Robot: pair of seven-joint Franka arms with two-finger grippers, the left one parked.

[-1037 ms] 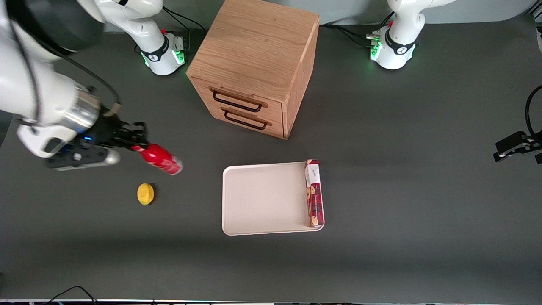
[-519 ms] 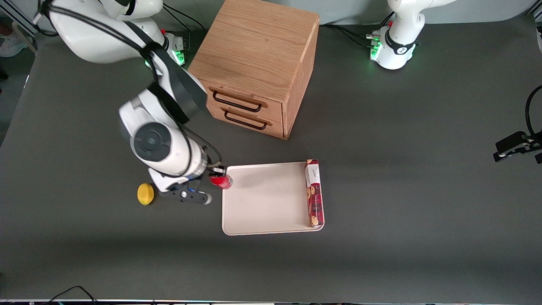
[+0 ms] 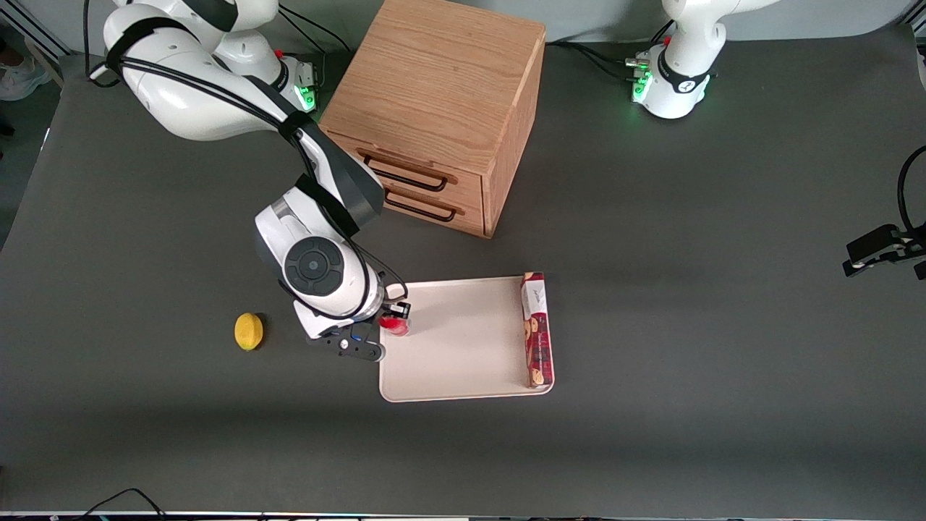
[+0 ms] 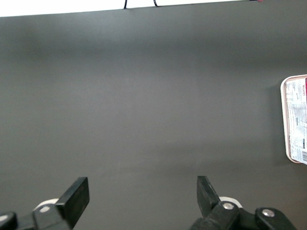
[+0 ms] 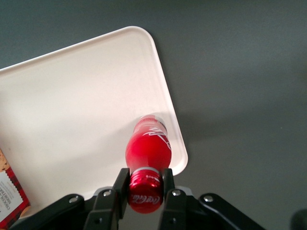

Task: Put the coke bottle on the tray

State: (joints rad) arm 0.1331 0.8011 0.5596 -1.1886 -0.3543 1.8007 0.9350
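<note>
My right gripper (image 5: 145, 184) is shut on the red cap of the coke bottle (image 5: 147, 146), which hangs upright, base down, over the cream-white tray (image 5: 72, 96) close to one rounded corner. I cannot tell whether the silvery base touches the tray. In the front view the gripper (image 3: 395, 316) and the red bottle (image 3: 395, 325) are just inside the tray's (image 3: 456, 347) edge nearest the working arm's end of the table, mostly hidden under the wrist.
A long red-and-white cookie box (image 3: 536, 329) lies along the tray's edge toward the parked arm's end. A lemon (image 3: 249, 331) lies on the table toward the working arm's end. A wooden two-drawer cabinet (image 3: 441, 108) stands farther from the front camera than the tray.
The right arm has carried the bottle from above the table near the lemon to over the tray's edge, and the bottle has turned from tilted to upright.
</note>
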